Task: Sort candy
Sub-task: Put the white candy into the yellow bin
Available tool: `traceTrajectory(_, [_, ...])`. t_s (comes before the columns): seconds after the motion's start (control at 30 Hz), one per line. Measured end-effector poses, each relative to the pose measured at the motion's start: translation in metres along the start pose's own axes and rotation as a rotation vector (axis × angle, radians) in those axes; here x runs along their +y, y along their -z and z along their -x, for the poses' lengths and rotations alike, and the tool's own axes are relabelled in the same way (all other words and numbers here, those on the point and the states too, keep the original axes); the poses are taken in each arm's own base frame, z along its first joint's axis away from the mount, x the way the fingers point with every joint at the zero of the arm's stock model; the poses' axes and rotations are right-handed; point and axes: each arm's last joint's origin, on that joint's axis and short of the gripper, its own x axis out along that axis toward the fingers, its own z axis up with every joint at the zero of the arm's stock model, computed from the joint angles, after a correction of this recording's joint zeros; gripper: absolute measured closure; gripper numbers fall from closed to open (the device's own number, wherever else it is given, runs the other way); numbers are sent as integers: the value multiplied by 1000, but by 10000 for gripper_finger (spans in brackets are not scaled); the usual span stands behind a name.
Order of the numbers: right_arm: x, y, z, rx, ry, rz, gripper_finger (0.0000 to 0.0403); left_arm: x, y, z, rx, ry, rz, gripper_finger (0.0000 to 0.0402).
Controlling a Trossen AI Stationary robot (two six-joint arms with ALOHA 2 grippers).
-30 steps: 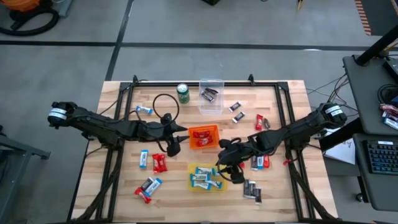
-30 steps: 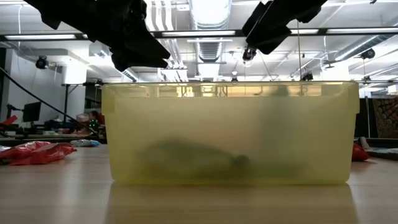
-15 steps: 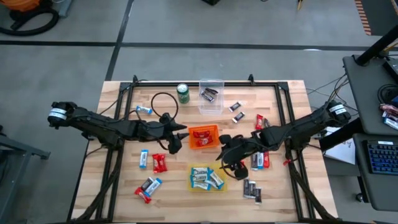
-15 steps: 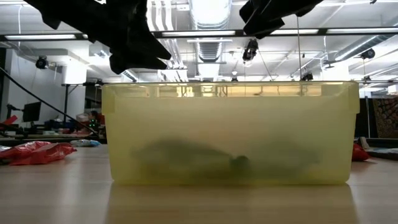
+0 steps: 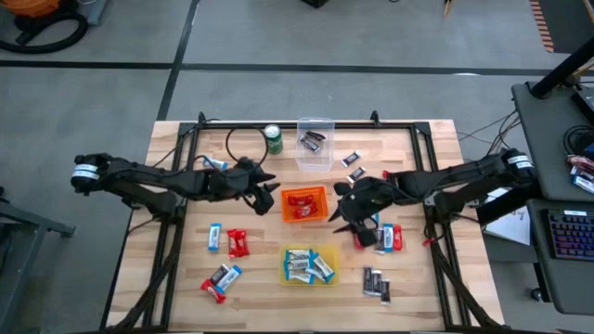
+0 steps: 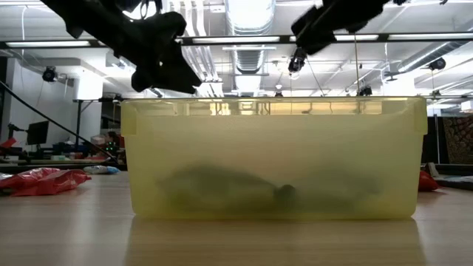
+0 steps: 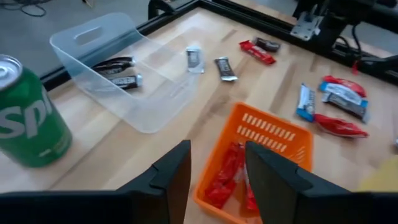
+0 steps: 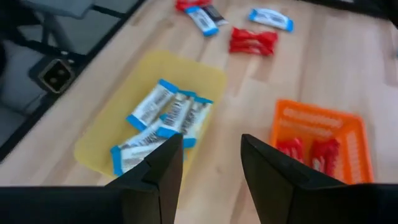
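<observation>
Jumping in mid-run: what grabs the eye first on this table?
Three small bins in the table's middle: an orange bin of red candy, a yellow bin of blue-and-white candy nearer the front, and a clear bin with dark bars at the back, beside a green can. The left gripper and right gripper, both open and empty, flank the orange bin, with loose candy scattered around.

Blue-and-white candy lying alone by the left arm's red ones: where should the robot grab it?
Pinch the blue-and-white candy across its narrow middle, straight down from above. It lies flat, long and thin, with bare table on both long sides.
</observation>
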Motion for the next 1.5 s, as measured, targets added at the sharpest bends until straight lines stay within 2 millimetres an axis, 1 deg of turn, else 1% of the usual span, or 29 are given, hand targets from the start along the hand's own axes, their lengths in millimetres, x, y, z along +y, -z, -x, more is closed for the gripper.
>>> traceTrajectory(0.13, [-8,15,-1,18,27,-49,254,9,-3,-3,2,-22,-33,276])
traceTrajectory(0.23, [-14,23,-3,4,49,-68,254,22,-7,-8,25,-15,-49,281])
traceTrajectory(0.33, [-22,28,-4,-28,77,-99,255,43,-9,-13,80,-2,-58,289])
traceTrajectory(0.47, [-33,28,-2,-82,118,-111,253,77,-9,-17,185,-24,-35,300])
traceTrajectory(0.57, [-45,29,3,-87,159,-104,255,101,-5,-16,250,-120,68,305])
traceTrajectory(0.63, [-53,29,7,-93,189,-93,259,110,-3,-14,278,-165,146,306])
traceTrajectory(0.7, [-60,29,11,-96,215,-88,262,114,-2,-13,290,-196,177,306])
traceTrajectory(0.77, [-66,31,13,-91,233,-81,265,115,-1,-13,293,-239,171,306])
traceTrajectory(0.93, [-73,34,16,-89,257,-99,270,117,5,-9,396,-261,71,297])
traceTrajectory(1.07, [-72,35,15,-89,254,-89,270,118,9,-2,511,-314,15,276])
traceTrajectory(1.2, [-72,34,15,-95,255,-100,271,122,12,3,576,-406,-78,246])
traceTrajectory(1.33, [-72,34,15,-98,253,-130,266,123,13,3,604,-370,-206,224])
traceTrajectory(1.5, [-72,36,15,-98,251,-154,262,126,13,3,632,-326,-315,223])
